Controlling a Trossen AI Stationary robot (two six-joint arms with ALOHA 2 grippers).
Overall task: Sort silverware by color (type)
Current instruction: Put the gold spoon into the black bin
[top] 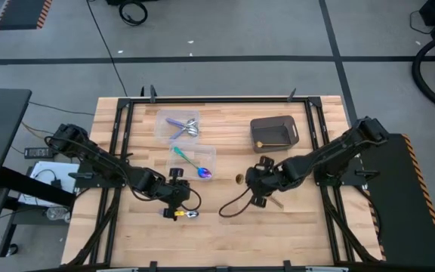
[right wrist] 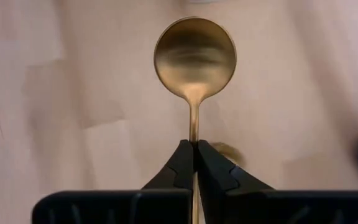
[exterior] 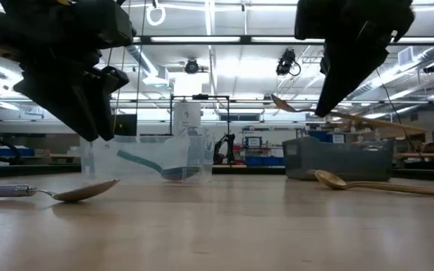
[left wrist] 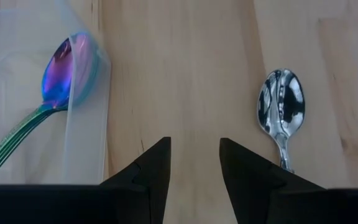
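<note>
My right gripper [top: 261, 183] is shut on a gold spoon [right wrist: 194, 53] above the table's middle right. A second gold spoon [exterior: 330, 179] lies flat on the table beneath it. My left gripper [left wrist: 194, 155] is open and hovers low over bare wood. It sits between a clear tub [left wrist: 17, 124] holding a teal-handled spoon with a purple head [left wrist: 59, 74] and a silver-headed spoon [left wrist: 280, 102] lying on the table [top: 189, 214]. A farther clear tub [top: 178, 125] holds lavender-handled pieces. My right gripper pinches the gold spoon's handle just behind the neck [right wrist: 194, 132] between its two fingertips. The bowl sticks out ahead of the fingers, and the handle runs back between them. The spoon is lifted clear of the table [exterior: 281, 102].
A dark grey bin [top: 273, 131] stands at the far right of the table, beyond my right gripper. The two clear tubs sit in the far middle. A black cable [top: 232, 205] loops over the wood from my right gripper. Bare wood lies along the near edge.
</note>
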